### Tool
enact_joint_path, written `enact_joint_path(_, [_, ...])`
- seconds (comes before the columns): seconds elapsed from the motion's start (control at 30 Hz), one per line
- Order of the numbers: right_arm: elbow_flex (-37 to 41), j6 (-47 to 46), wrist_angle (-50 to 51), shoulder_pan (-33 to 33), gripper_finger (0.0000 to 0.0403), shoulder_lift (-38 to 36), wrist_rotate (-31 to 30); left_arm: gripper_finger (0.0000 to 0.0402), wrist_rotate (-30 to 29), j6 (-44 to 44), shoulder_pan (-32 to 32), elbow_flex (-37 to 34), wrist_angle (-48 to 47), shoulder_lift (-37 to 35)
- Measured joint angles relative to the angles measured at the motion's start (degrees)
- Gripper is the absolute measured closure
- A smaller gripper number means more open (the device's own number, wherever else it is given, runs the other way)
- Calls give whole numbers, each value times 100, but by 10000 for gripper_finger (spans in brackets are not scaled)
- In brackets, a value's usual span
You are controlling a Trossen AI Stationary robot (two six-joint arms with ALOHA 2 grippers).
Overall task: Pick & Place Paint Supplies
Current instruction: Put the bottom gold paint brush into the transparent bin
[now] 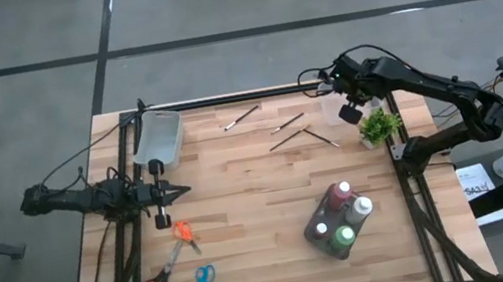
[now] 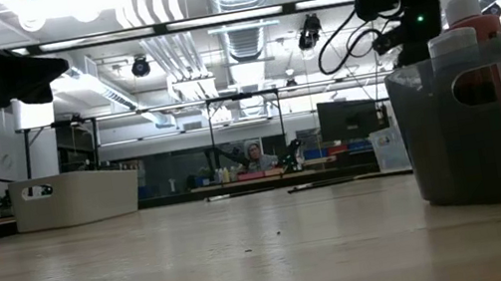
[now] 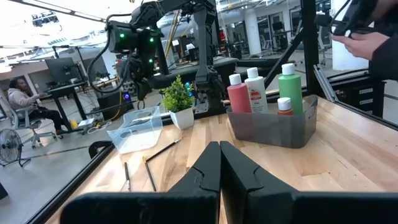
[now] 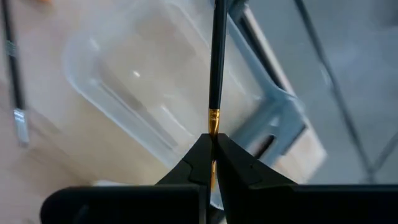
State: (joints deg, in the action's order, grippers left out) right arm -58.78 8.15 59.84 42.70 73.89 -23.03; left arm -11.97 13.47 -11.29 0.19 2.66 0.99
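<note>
Right gripper: Closest to a lens of anything, the right gripper [image 4: 213,144] has its fingers pinched tight on a thin dark paintbrush [image 4: 216,62] at its gold ferrule, with the handle running away from the jaws.
Where it hangs: at the table's far right, above a clear plastic container [image 4: 143,106], just beside the small potted plant [image 1: 380,126].
Container: looks empty of brushes in the right wrist view, though its walls are blurred there; the left wrist view shows it lying on the wood by the plant.
Loose brushes: four still lie on the table in the high view, one [image 1: 241,117] toward the middle of the far edge, one [image 1: 286,123] just right of it, and two [image 1: 305,133] crossing close to the container.
Paint bottles: red, dark red, green and white bottles stand together in a dark caddy [image 1: 324,234] at the near right of the table, well apart from the brushes.
Left gripper: the left gripper [image 1: 178,190] waits with its fingers closed on nothing, well above the left side of the table, near a white bin [image 1: 159,140].
Other items: orange-handled scissors [image 1: 172,263] and blue-handled scissors [image 1: 202,280] lie near the front left, untouched.
Progress: early, by my reading. One brush is lifted and poised over the container, not yet released; the four on the wood remain. The bottles look already gathered, if the caddy is their place.
</note>
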Motion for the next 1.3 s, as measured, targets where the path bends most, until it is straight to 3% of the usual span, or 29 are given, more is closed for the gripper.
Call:
enact_joint_path(0.13, [0,284,146,-1,394,-24,-397,401,0,0,2,0,0,-1])
enact_joint_path(0.4, [0,732,517,90,394,-39,-419,401,0,0,2,0,0,-2])
enact_joint_path(0.9, [-2,689,1264,106,394,-42,-663,401,-2,0,1,0,0,-1])
enact_joint_path(1.3, [412,1224,501,478,394,-42,-671,401,0,0,2,0,0,-1])
